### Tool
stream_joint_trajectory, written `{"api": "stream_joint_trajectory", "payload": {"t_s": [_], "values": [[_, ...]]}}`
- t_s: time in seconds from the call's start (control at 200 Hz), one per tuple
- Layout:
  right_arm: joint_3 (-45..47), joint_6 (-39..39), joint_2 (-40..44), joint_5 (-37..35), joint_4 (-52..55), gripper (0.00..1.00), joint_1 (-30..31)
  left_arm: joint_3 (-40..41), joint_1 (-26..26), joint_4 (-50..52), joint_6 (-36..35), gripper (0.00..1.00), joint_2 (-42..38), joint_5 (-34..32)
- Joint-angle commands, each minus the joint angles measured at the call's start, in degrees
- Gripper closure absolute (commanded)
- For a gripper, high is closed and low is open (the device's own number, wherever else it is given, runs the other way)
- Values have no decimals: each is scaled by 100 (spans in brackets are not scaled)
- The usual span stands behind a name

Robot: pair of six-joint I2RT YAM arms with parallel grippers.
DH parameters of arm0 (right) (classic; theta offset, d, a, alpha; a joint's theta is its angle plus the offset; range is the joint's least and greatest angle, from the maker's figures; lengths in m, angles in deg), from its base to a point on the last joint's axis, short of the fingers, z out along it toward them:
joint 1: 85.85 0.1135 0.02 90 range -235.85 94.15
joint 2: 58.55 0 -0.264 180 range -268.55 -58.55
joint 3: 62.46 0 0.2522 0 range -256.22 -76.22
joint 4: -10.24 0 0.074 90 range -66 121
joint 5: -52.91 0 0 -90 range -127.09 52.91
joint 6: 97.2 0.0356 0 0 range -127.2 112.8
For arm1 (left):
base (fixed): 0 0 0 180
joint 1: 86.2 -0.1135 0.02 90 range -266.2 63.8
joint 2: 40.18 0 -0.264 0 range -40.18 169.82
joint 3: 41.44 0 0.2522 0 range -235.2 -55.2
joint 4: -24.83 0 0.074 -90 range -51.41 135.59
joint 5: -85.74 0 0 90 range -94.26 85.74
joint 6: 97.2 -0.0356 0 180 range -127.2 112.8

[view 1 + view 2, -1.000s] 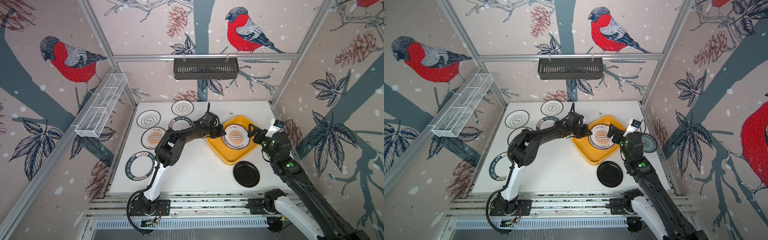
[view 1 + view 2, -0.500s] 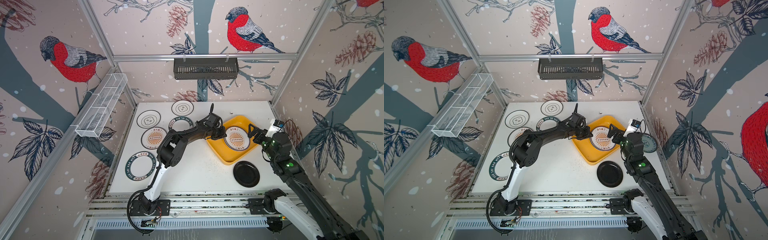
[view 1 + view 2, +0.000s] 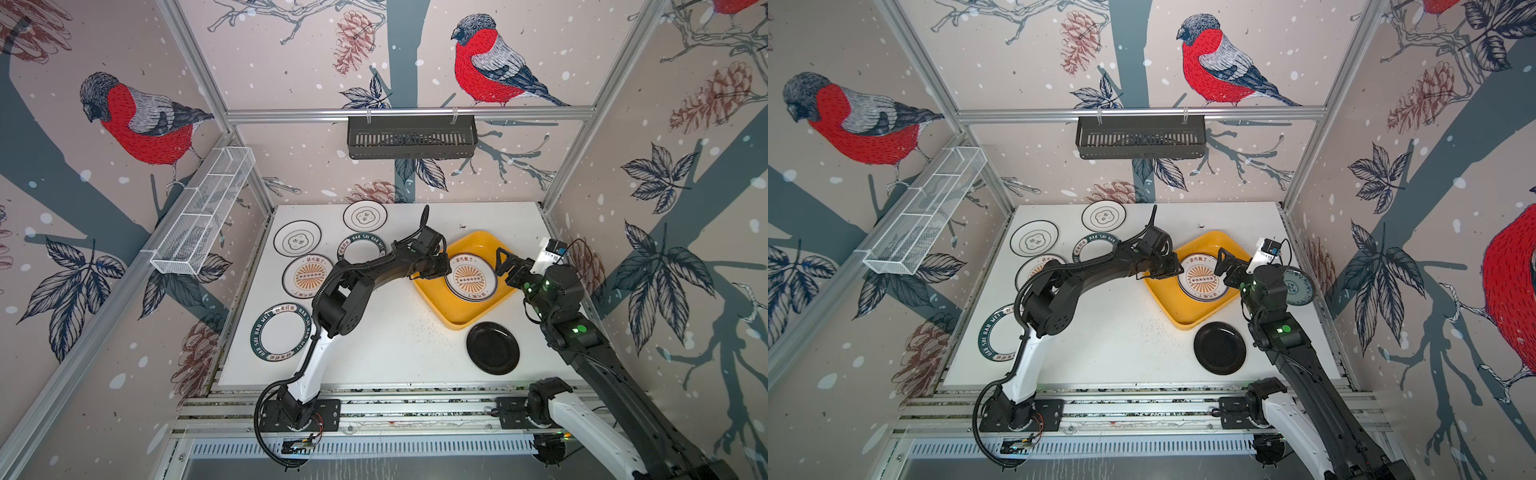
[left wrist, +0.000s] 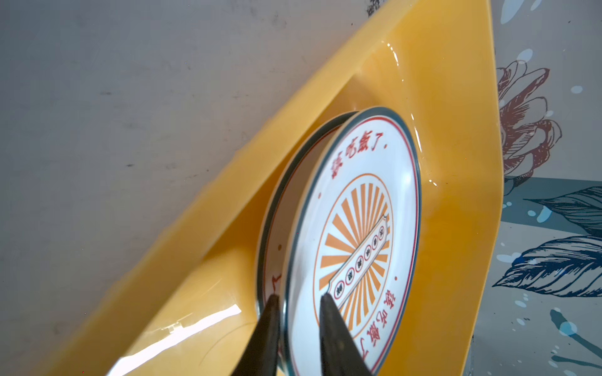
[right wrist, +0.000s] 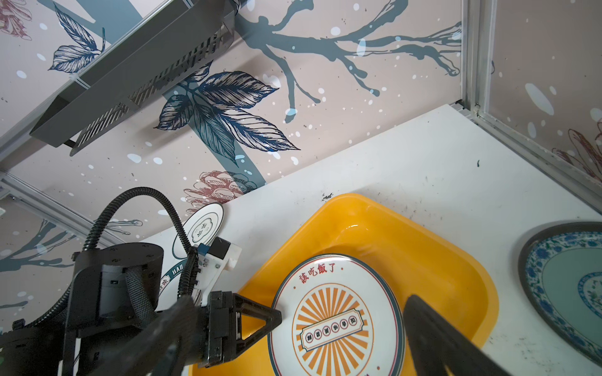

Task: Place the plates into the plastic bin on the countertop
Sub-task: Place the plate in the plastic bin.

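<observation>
Releases the sunburst plate [image 4: 358,228] from the left tool [image 4: 298,298], jaws now slightly parted astride its rim, completing that placement in the plastic bin [image 3: 478,245] right of centre in both top views; leaves the right tool [image 3: 501,262] wide open, empty.

Sunburst plate [image 3: 471,277] lying in yellow bin [image 3: 453,322], left tool [image 3: 442,272] sitting at its edge, right tool [image 3: 503,262] hovering alongside, black plate [image 3: 493,348] resting on table [image 3: 395,345].

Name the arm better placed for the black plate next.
Right. The right gripper is open and free, and the black plate lies beside that arm; the left gripper straddles the sunburst plate in the bin.
</observation>
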Motion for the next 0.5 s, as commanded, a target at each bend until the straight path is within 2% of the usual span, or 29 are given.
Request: {"api": "stream_joint_trajectory", "payload": {"t_s": [0.0, 0.25, 0.38, 0.495], "values": [[-22, 3, -38, 77, -257, 0, 0, -14, 6, 77, -197, 68, -124, -135], [-66, 29, -107, 147, -309, 0, 1, -257, 101, 407, -643, 47, -182, -281], [-66, 40, -130, 154, -327, 0, -6, -579, 153, 718, -829, 46, 11, -228], [-75, 40, -133, 159, -327, 0, 1, -630, 180, 795, -934, 45, -91, -460]]}}
